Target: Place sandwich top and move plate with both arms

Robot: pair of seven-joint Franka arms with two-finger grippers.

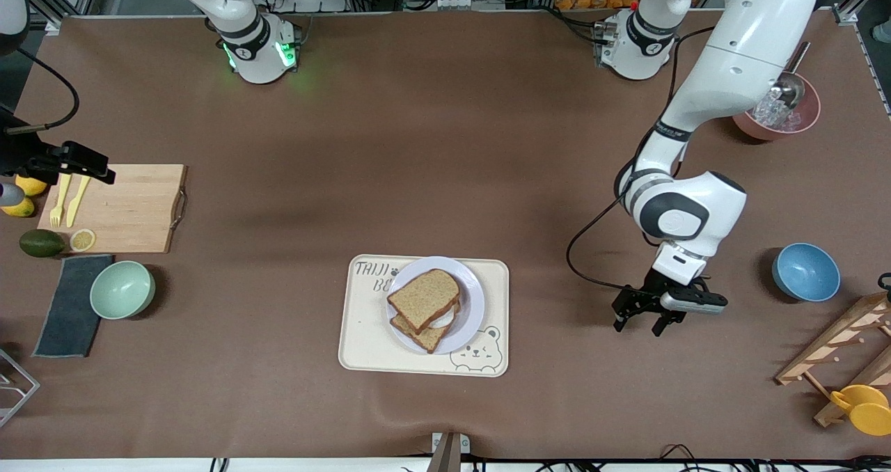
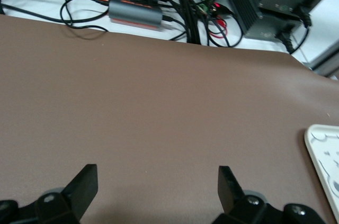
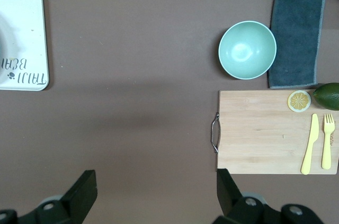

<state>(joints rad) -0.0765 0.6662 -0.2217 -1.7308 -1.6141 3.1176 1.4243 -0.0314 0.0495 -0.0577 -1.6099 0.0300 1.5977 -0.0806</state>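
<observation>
The sandwich top (image 1: 423, 295), a plain brown bread slice, lies skewed on a lower slice with white egg showing between them. Both sit on the pale plate (image 1: 470, 306), which rests on the cream bear-print tray (image 1: 362, 347). My left gripper (image 1: 637, 329) is open and empty, low over bare table beside the tray toward the left arm's end; its wrist view shows its open fingers (image 2: 85, 184) and a tray corner (image 2: 323, 147). My right gripper (image 1: 97, 169) is open and empty, high over the wooden cutting board (image 1: 132, 207); its wrist view shows the tray (image 3: 21, 33).
On the board lie a yellow knife and fork (image 3: 318, 142) and a lemon slice. A mint bowl (image 1: 122, 289), grey cloth (image 1: 69, 312) and avocado are near it. A blue bowl (image 1: 805, 271), pink bowl (image 1: 779, 113) and wooden rack (image 1: 842, 347) stand at the left arm's end.
</observation>
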